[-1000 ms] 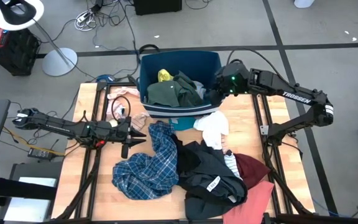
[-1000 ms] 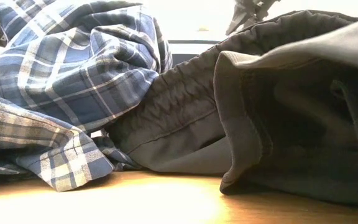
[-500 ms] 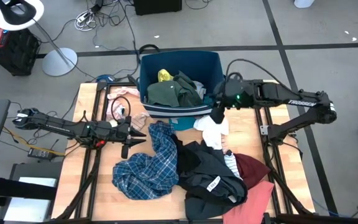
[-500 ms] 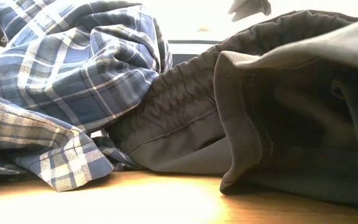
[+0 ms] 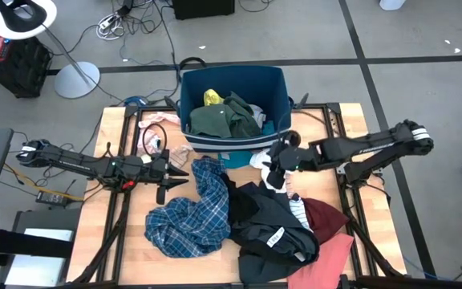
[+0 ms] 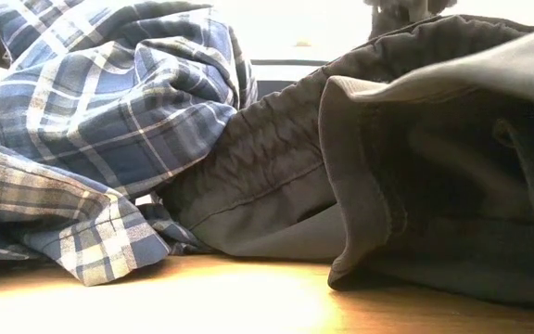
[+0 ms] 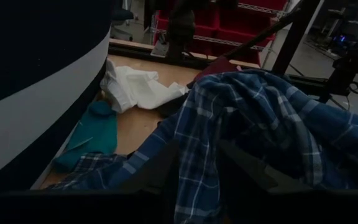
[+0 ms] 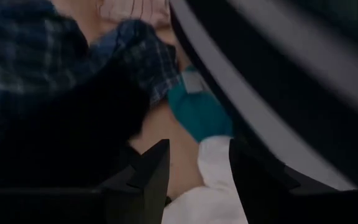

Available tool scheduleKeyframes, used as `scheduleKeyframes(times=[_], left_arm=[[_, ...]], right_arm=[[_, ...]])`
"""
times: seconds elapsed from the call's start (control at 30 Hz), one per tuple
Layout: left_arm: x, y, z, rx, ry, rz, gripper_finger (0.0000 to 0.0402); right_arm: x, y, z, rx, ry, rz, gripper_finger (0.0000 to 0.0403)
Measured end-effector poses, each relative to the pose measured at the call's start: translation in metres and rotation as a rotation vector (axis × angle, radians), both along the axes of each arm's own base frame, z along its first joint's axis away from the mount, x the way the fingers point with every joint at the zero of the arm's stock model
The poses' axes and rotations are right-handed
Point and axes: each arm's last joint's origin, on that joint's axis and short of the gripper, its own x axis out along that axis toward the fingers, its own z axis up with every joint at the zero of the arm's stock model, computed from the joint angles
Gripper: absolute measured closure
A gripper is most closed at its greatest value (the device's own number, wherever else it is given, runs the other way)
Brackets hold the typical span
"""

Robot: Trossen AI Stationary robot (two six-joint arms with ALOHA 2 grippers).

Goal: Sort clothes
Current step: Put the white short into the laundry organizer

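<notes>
The left gripper (image 5: 167, 173) is waiting low over the surface (image 5: 119, 241), its fingers apart and holding nothing, with the blue plaid garment (image 5: 195, 213) lying just in front of it.

Further right, the right gripper (image 5: 277, 167) is hanging over the white garment (image 5: 277, 166), fingers parted with nothing between them. The navy bin (image 5: 231, 84) is sitting just beyond it, already holding a yellow piece (image 5: 212, 98) and a dark green one (image 5: 223, 119). A teal item (image 8: 199, 111) is lying against the bin's wall, close ahead of this gripper.

The white garment is touching the black clothes (image 5: 267, 217) piled beside it, so a pinch may be catching two layers and dragging the pile. The bin wall is standing close, and a lift may be clipping its rim. To the right of the pile, maroon (image 5: 326, 215) and salmon pink (image 5: 335, 253) pieces are waiting.
</notes>
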Motion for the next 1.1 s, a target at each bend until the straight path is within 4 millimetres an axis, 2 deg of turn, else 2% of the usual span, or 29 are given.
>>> scheduleKeyframes(times=[0.33,0.5,0.67,0.93,1.1], left_arm=[[0.000,0.000,0.000,0.000,0.003,0.000,0.0289],[0.000,0.000,0.000,0.000,0.003,0.000,0.0289],[0.000,0.000,0.000,0.000,0.002,0.000,0.0289],[0.000,0.000,0.000,-0.001,0.002,0.000,0.0289],[0.000,0.000,0.000,0.000,0.002,0.000,0.0289]], right_arm=[[-0.015,-0.001,-0.059,0.055,0.098,-0.083,0.0237],[-0.029,-0.011,-0.091,0.160,0.111,-0.291,0.0230],[-0.039,-0.018,-0.112,0.199,0.124,-0.373,0.0195],[-0.046,-0.025,-0.137,0.222,0.067,-0.373,0.0112],[-0.056,-0.026,-0.154,0.304,0.049,-0.414,0.0097]])
